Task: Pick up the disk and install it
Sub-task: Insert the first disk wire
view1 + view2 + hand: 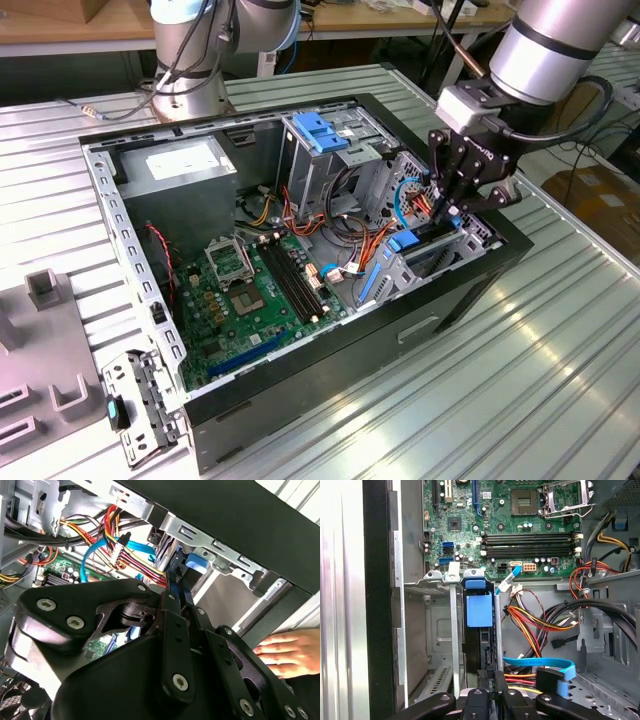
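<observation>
Exterior view: gripper (447,212) down inside the open computer case (460,290) at the drive bay; fingertips hidden. First wrist view: disk (479,630) on edge in the bay, gripper's fingers closed on its near edge. Second wrist view: a hand (290,652) beside the case.

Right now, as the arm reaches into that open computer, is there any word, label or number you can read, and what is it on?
No text here reads clearly enough to quote.
White sticker on the grey power-supply box: print too small to read.
Motherboard: tiny white markings, too small to read.
Blue tab in the drive cage: plain, no print visible.
</observation>
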`<state>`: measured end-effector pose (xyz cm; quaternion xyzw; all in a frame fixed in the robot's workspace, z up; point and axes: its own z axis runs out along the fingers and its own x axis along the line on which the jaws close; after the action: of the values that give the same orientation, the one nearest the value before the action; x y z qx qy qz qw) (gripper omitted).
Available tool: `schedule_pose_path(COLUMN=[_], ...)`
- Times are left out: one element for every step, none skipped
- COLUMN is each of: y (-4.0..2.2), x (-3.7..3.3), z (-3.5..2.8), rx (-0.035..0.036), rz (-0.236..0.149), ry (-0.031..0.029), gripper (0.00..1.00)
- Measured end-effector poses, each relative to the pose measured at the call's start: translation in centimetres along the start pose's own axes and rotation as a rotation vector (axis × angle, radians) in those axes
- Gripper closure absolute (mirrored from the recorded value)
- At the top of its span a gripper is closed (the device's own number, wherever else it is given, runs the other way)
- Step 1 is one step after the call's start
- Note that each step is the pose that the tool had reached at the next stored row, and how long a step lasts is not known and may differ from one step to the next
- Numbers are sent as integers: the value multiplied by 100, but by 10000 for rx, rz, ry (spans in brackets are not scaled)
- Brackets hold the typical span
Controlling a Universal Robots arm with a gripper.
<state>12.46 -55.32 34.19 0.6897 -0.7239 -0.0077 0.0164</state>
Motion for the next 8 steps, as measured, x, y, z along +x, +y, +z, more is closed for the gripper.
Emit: schedule_pose_path(y=[0, -1, -1, -1, -1, 0, 1, 3], x=[0, 0, 0, 0, -1, 0, 0, 1], z=[12, 25, 26, 28, 25, 7, -34, -96], rx=[-1, -1, -2, -2, 4, 6, 7, 7], rz=[0, 1, 0, 0, 0, -1, -1, 0], ry=[6, 6, 4, 0, -12, -18, -9, -1], gripper=[84, 84, 84, 84, 84, 83, 76, 76])
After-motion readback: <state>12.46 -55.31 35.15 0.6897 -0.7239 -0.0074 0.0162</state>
